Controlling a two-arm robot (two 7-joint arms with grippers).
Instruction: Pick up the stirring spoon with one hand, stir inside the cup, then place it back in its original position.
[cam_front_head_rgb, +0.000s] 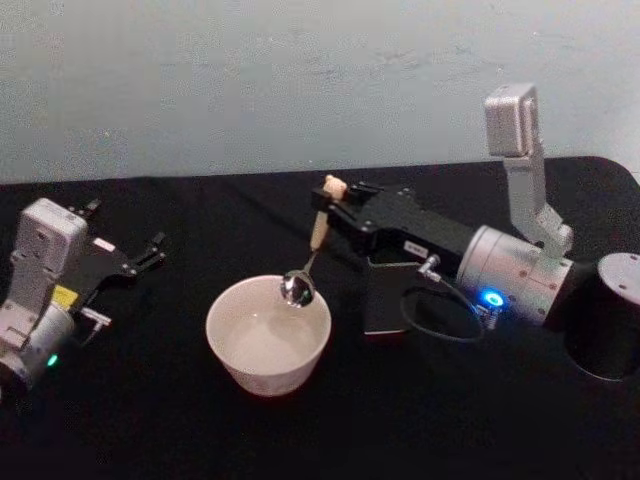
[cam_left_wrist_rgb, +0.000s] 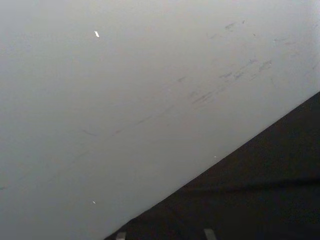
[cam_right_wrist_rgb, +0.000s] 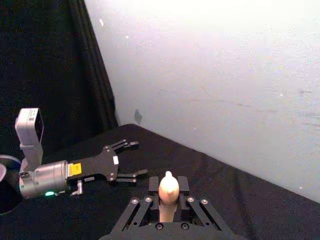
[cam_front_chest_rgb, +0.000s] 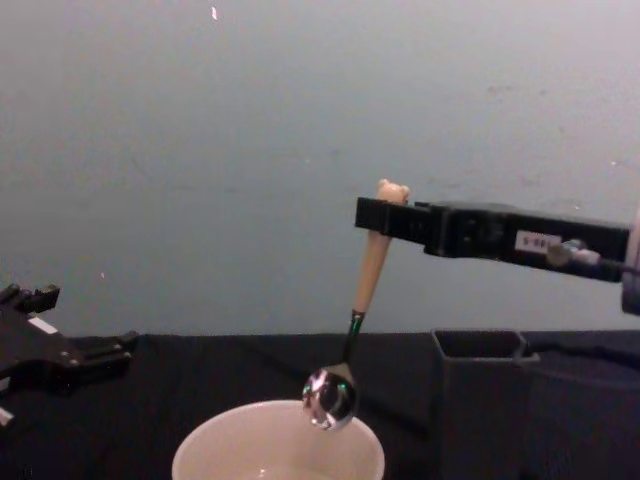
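Observation:
My right gripper (cam_front_head_rgb: 326, 204) is shut on the beige handle of the stirring spoon (cam_front_head_rgb: 309, 255), just below its bear head. The spoon hangs tilted, its shiny bowl (cam_front_chest_rgb: 329, 398) level with the rim of the cream-white cup (cam_front_head_rgb: 268, 335) at the cup's far side. The chest view shows the same gripper (cam_front_chest_rgb: 378, 219) holding the spoon (cam_front_chest_rgb: 366, 290) over the cup (cam_front_chest_rgb: 278, 447). The dark grey square holder (cam_front_head_rgb: 388, 297) stands just right of the cup, under the right arm, and stands upright in the chest view (cam_front_chest_rgb: 478, 395). My left gripper (cam_front_head_rgb: 152, 252) is open above the table's left, away from the cup.
A black cloth covers the table (cam_front_head_rgb: 150, 410), with a pale wall behind. A dark cylindrical part of the right arm, with a grey top (cam_front_head_rgb: 610, 315), stands at the far right beside the arm's wrist. In the right wrist view the left gripper (cam_right_wrist_rgb: 129, 160) is above the cloth beyond the spoon handle (cam_right_wrist_rgb: 168, 187).

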